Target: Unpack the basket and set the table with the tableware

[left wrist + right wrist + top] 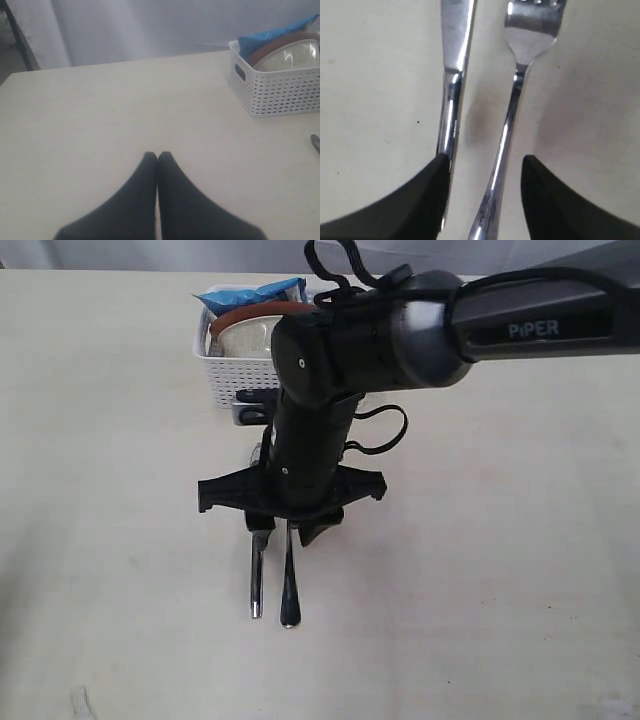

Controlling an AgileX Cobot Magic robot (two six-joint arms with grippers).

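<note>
Two steel pieces, a knife (256, 580) and a fork (290, 585), lie side by side mid-desk (500, 590) under the open right hand (288, 530). The white basket (235, 370) stands near the desk edge by the grey backdrop (150, 252), holding a plate (255, 312), a bowl (245, 337) and a blue packet (250, 292).

Left wrist view: the left hand (158, 157) is closed on nothing above the desk, well apart from the basket.

Right wrist view: the hand's parted fingers (555, 200) flank both handles.

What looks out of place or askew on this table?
Only the blue packet in the basket: it isn't tableware. The knife and fork lie side by side on the table, roughly parallel; nothing looks spilled or damaged.
</note>
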